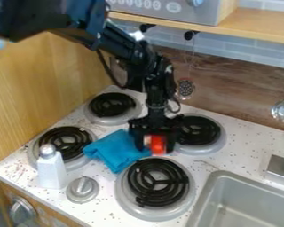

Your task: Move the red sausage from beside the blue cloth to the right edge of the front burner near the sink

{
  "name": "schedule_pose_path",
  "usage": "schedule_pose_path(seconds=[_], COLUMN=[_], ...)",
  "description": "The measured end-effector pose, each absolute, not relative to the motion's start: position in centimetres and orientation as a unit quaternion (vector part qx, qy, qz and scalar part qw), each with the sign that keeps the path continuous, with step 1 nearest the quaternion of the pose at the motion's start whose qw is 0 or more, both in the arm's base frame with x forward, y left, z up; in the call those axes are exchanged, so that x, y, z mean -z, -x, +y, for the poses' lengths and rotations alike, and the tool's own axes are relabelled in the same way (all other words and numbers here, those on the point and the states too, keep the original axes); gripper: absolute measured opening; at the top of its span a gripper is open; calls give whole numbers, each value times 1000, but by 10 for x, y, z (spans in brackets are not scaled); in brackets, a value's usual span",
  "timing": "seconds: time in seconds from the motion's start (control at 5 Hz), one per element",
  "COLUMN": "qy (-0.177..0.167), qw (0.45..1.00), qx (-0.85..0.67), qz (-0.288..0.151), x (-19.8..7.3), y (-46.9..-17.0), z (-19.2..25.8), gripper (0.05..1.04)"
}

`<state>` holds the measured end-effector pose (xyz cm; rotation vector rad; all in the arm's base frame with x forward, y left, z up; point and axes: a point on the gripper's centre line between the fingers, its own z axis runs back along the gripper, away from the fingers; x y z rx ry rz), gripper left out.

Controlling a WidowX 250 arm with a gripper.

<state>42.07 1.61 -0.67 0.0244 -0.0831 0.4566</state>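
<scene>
Reaching in from the upper left, the arm (124, 44) bends down to the stove (103, 170), its gripper (154, 138) pinching one red thing (158, 144) beside one blue cloth (117, 150), amid four burners (158, 182). One white bottle (51, 168) stands near one silver knob (83, 189) on the stovetop. Print on the grey appliance (162, 9) is too small to read.

A red-and-white object (157, 144) is among burners (158, 182), beside bunched blue cloth (116, 150).
</scene>
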Motion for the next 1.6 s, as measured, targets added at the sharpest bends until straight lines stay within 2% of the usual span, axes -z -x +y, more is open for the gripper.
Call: schedule_pose_path(seconds=[0.4, 0.6, 0.8, 1.2, 1.6], qy=[-14, -14, -10, 16, 31], qw=[972, 971, 970, 975, 980], qx=[-232, -232, -237, -218, -187], qz=[-43, -48, -49, -42, -57], x=[7, 7, 7, -3, -33], y=[-435, -440, -440, -427, -404], z=[17, 17, 16, 7, -9], gripper=[968, 735, 568, 562, 562])
